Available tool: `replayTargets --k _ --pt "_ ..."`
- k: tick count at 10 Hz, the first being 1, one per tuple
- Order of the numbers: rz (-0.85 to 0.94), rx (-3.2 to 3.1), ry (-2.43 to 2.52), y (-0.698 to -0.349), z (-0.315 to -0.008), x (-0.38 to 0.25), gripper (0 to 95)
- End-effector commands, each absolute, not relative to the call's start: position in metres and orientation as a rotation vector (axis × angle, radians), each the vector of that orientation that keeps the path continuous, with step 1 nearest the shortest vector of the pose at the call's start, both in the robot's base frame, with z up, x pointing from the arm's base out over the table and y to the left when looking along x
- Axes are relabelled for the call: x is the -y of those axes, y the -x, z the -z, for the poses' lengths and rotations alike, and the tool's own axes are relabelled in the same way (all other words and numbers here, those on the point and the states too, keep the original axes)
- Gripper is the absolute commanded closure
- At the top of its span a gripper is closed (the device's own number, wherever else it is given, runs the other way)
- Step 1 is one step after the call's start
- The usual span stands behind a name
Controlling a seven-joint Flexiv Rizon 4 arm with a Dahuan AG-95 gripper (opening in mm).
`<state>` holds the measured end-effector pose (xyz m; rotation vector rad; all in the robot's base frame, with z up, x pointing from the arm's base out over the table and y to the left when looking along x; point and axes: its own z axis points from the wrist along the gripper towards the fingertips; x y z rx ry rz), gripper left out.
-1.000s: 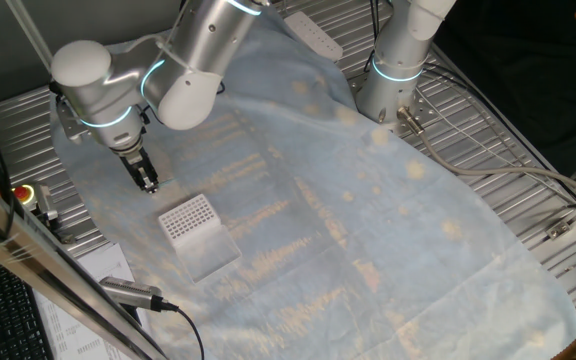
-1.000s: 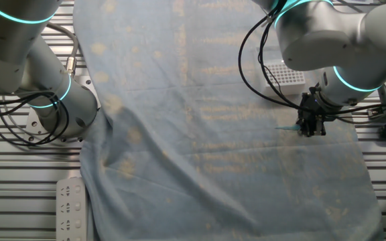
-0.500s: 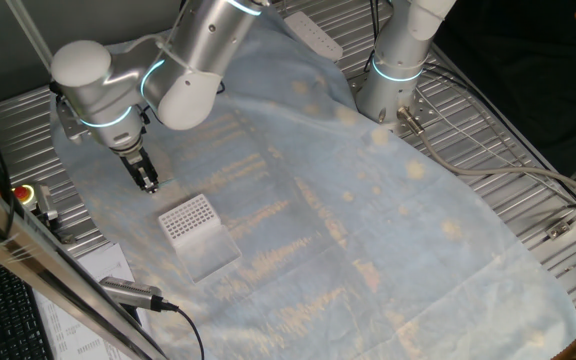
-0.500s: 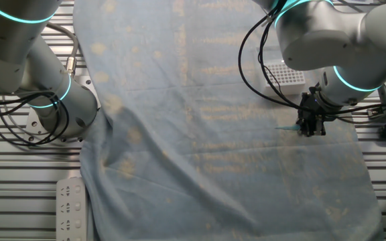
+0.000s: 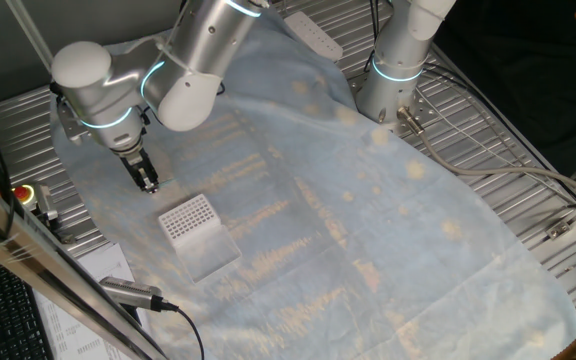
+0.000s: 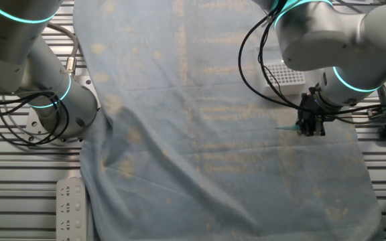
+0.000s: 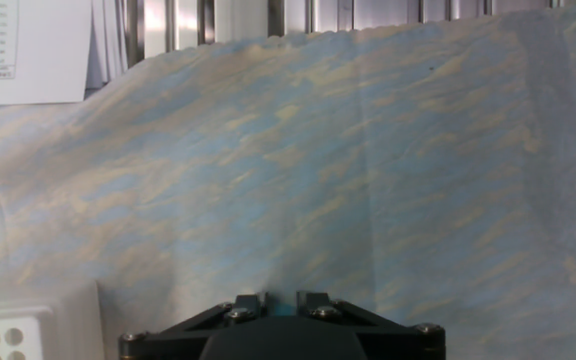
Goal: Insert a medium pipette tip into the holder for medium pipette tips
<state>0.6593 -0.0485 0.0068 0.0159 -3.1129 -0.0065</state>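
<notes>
A black two-finger gripper [image 6: 311,126] pinches a thin teal medium pipette tip [image 6: 287,127], which juts sideways just above the wrinkled blue cloth [image 5: 368,220]. The white, hole-gridded holder for medium pipette tips [image 5: 189,220] sits nearby. A slender, slick tip could slip or miss its small hole

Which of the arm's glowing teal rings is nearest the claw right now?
The wrist ring, on the joint directly above the claw; the upper ring sits further up the arm, and the base ring circles the far column.
</notes>
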Motion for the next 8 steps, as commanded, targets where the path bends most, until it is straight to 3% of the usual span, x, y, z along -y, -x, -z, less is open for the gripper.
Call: replayTargets --k 1,3,8 --pt "0.006 3.115 -0.014 -0.659 -0.007 0.049 95.0" --pt "0.009 3.120 -0.025 -0.660 -0.011 0.049 95.0" --pt "0.026 3.121 -0.213 -0.659 -0.080 0.040 95.0"
